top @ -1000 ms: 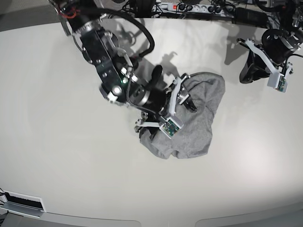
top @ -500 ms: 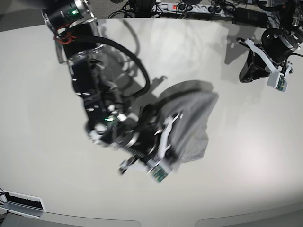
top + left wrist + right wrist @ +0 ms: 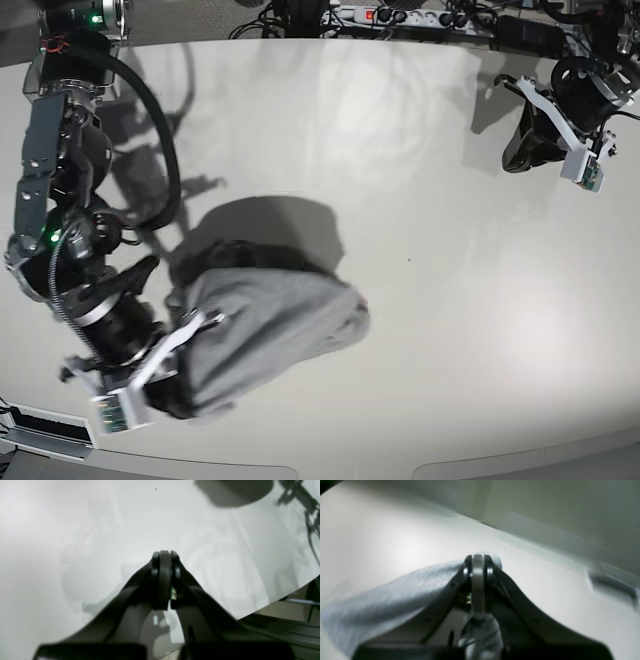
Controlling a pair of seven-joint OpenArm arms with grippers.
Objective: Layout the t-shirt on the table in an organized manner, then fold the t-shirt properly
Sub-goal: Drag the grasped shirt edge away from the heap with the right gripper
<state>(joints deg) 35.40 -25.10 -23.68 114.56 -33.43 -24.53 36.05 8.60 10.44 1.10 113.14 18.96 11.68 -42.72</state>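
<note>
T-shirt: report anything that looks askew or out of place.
The t-shirt is a bunched, rumpled heap, not laid flat, pinched in the right gripper near the table front-left edge. No sleeves, collar or lettering show. The left gripper is shut and empty.

**What's around the rig right now**

From my seat the base view mostly shows glare: a soft bright patch sits lower right, another near the top centre, so the light comes from overhead. Along the top edge I can see a white power strip [image 3: 400, 15] with black plugs and a tangle of dark cables [image 3: 270, 18]. Grey floor [image 3: 180, 12] peeks in at the upper left. A white slotted fitting [image 3: 45, 428] sits in the lower left corner. In the left wrist view, beige carpet-like flooring [image 3: 282, 610] shows lower right.
</note>
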